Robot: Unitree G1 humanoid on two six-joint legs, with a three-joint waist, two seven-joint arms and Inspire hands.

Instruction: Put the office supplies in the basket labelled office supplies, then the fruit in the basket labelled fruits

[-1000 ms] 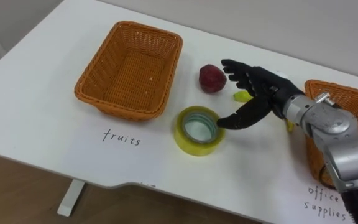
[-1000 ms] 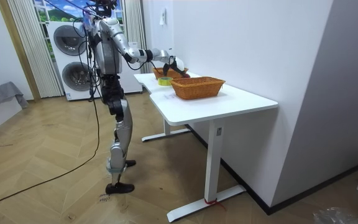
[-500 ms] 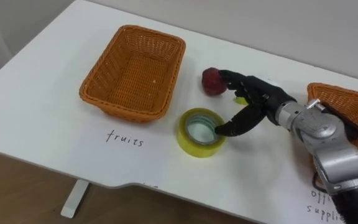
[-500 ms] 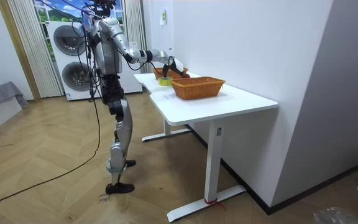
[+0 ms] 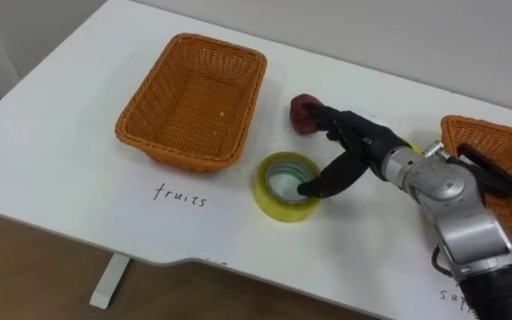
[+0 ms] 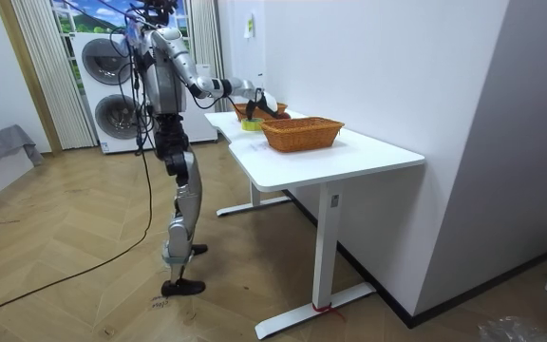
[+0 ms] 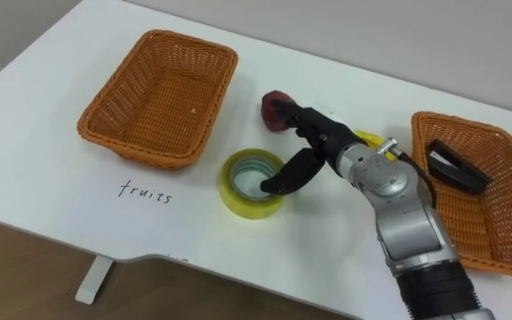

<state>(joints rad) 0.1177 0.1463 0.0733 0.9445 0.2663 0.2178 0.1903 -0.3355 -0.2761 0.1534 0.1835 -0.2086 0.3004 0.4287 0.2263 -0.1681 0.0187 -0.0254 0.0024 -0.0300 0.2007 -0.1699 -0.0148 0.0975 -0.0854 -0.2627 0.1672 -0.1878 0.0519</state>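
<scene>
The right hand (image 5: 367, 147), fingers (image 5: 343, 122) splayed and holding nothing, sets its thumb on the yellow plastic tape roll (image 5: 274, 201) beside the empty woven orange basket (image 5: 174, 155) on the white table (image 5: 56, 133), apparently readying a pinch.

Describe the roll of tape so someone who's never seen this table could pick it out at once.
On the white table, look just right of the empty basket, toward the near edge. The tape roll lies flat there, the right hand's thumb at its rim. It is a yellow ring; the fruit beyond it is dark red and solid.
</scene>
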